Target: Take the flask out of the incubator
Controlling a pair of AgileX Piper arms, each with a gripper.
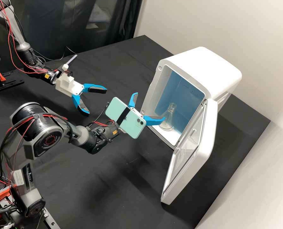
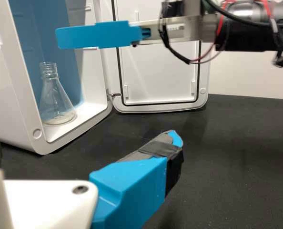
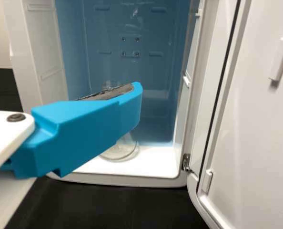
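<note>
Well, the black bench [image 1: 122, 190] is big, with a white wall [image 1: 243, 31] behind it. The white incubator [image 1: 208, 70] sits near the bench's edge, its door [image 1: 192, 149] swung wide. The right gripper [image 1: 149, 107] is at the doorway, fingers spread, holding nothing. The left gripper [image 1: 95, 101] hangs farther back, open and empty too. The flask [image 1: 169, 116] stands upright inside the incubator.

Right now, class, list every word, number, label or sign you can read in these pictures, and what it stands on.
No text can be read.
A white sticker on the right arm, low on its upright link: print too small to read.
A round red mark on its big joint: too blurred to read.
The incubator and the flask: no lettering visible.
</note>
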